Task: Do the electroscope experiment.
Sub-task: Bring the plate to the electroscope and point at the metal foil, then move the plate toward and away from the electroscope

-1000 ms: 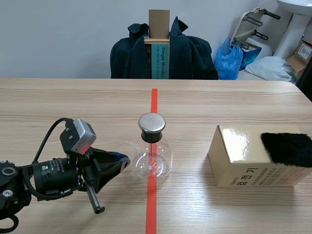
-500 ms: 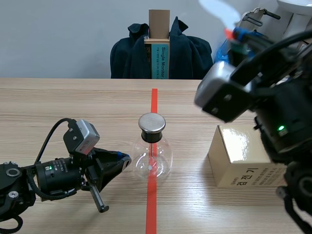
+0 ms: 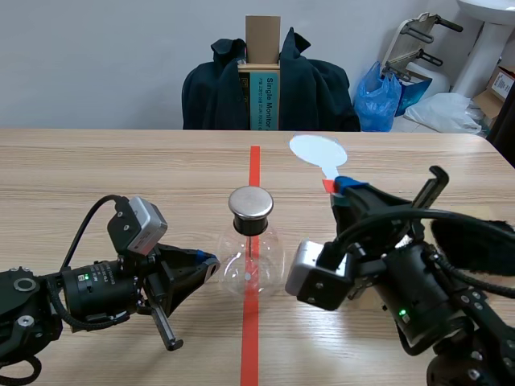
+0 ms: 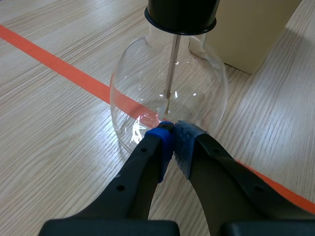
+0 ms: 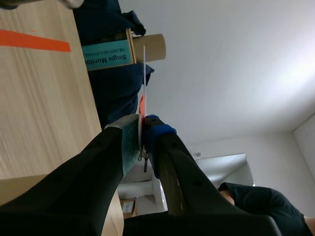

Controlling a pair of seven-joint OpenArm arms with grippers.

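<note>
The electroscope is a round glass flask with a metal cap, standing on the red tape line at the table's middle. In the left wrist view its black stopper and thin metal rod show. My left gripper is shut on nothing, its tips right at the flask's lower wall. My right gripper is shut on the red handle of a white round paddle, held up behind and to the right of the flask. The right wrist view shows the paddle edge on between the fingers.
A tan cardboard box stands just right of the flask, mostly hidden by my right arm in the scene view. A black fur cloth lies on it. A dark jacket on a chair stands past the table's far edge.
My right arm came in from the right with the paddle and dropped from high up to just right of the flask. The left arm has hardly moved.
</note>
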